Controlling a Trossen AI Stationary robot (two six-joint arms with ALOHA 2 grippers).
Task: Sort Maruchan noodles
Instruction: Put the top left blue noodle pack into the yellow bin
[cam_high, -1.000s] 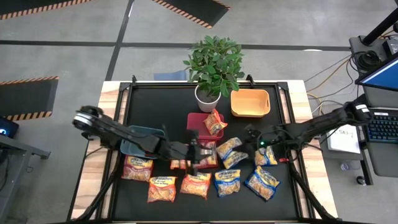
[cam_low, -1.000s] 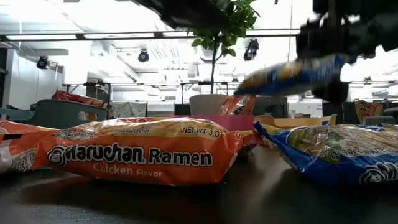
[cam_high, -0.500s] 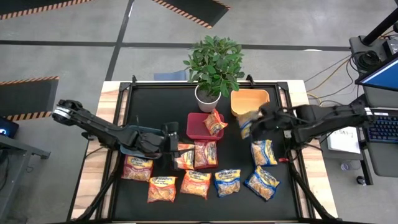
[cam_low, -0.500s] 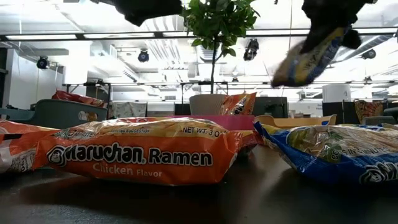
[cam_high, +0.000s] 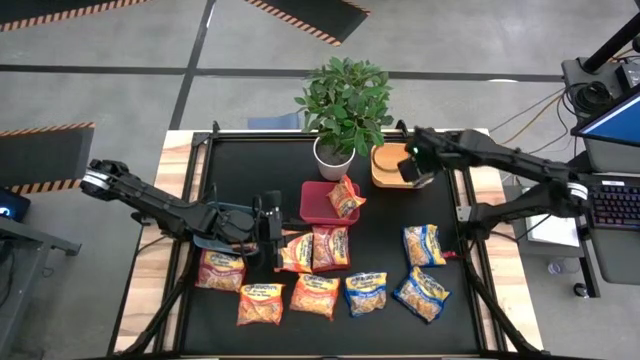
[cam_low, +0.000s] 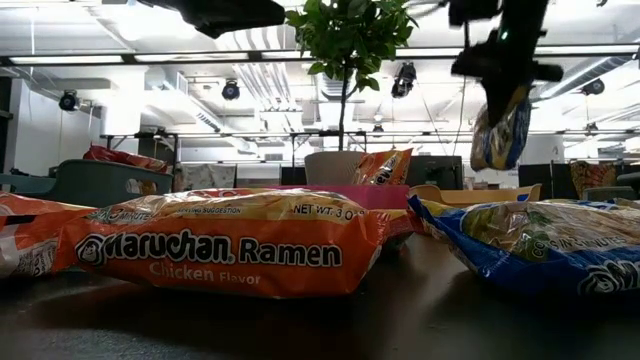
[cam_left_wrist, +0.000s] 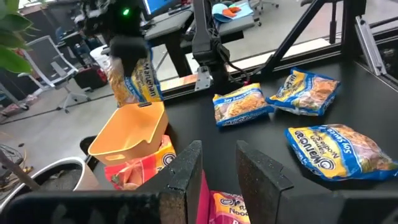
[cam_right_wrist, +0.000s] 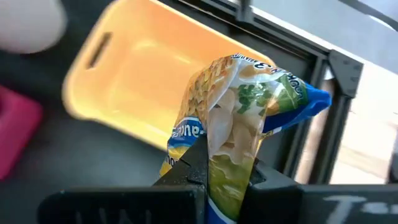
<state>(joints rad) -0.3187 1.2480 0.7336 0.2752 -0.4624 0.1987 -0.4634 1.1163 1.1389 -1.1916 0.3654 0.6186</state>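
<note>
Holding a blue-and-yellow ramen packet (cam_right_wrist: 239, 118) by one end, the right gripper (cam_high: 413, 168) has its jaws clamped together on the wrapper above the orange bin (cam_high: 388, 172). Expect a bad drop if you release now: in the right wrist view the packet hangs over the bin's near rim, not over its middle, so it may catch the wall and slide onto the black table (cam_high: 260, 160). The crinkly wrapper is pinched at one end only, and in the low view the packet dangles below the fingers; a quick move could swing it or pull it free.

The left gripper (cam_left_wrist: 214, 162) waits low over the table beside the grey-blue bin (cam_high: 222, 225), its fingers a little apart and holding nothing. Its arm lies close to the orange packets (cam_high: 312, 248) at mid-table, so a careless sweep could scatter them. Three blue packets (cam_high: 424, 244) lie to the right. One orange packet (cam_high: 346, 197) stands tilted in the red bin (cam_high: 315, 200).

You cannot see all of the orange bin's floor from above, because the gripper covers part of it. The potted plant (cam_high: 344, 105) hides the table's far edge behind it. In the low view, the front packets block nearly all the table beyond
</note>
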